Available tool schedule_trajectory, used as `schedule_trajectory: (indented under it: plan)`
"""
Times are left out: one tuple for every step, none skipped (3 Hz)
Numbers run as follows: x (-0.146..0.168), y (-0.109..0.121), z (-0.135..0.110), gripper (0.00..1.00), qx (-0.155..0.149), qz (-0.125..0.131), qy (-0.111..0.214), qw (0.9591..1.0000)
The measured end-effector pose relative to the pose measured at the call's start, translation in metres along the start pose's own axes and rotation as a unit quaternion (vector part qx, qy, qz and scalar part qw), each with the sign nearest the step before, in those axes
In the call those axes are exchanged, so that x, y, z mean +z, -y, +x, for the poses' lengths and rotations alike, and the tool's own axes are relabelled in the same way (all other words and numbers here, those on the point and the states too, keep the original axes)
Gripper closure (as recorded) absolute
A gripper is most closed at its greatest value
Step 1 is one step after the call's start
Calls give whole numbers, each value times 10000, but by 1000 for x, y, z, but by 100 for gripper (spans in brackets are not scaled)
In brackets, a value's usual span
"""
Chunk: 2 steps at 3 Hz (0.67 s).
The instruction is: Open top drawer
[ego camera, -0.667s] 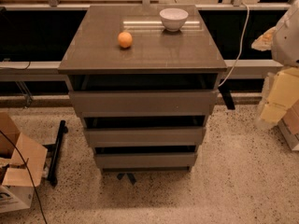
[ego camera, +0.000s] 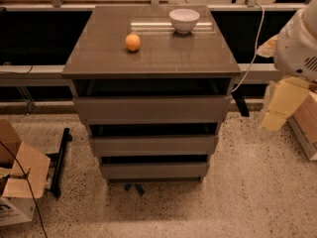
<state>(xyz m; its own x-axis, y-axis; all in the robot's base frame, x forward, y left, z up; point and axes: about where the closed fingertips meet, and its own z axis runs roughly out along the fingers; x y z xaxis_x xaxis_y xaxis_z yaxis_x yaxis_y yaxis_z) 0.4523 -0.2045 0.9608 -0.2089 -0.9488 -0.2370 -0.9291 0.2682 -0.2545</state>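
Note:
The top drawer (ego camera: 151, 109) is the tallest of three grey-brown drawer fronts in a cabinet. It stands pulled out a little, with a dark gap under the cabinet top (ego camera: 153, 48). The two shorter drawers (ego camera: 153, 145) below also stick out slightly. My gripper (ego camera: 278, 107) is a blurred cream shape at the right, hanging under the white arm (ego camera: 299, 43). It is to the right of the top drawer, at about its height and apart from it, touching nothing.
An orange (ego camera: 132, 42) and a white bowl (ego camera: 184, 20) sit on the cabinet top. A white cable (ego camera: 255, 43) hangs by the cabinet's right side, near a dark strut (ego camera: 241, 104). An open cardboard box (ego camera: 17, 175) and a black bar (ego camera: 60, 160) lie on the floor at left.
The arm and gripper have shifted slightly left, toward the cabinet. The drawers, orange and bowl have not moved.

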Motion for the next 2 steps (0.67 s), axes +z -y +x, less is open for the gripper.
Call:
schedule_trajectory:
  plan:
    - [45,24,-14,0,-41,-32,511,9987]
    - [94,69,-32,0,153,-196,1092,9937]
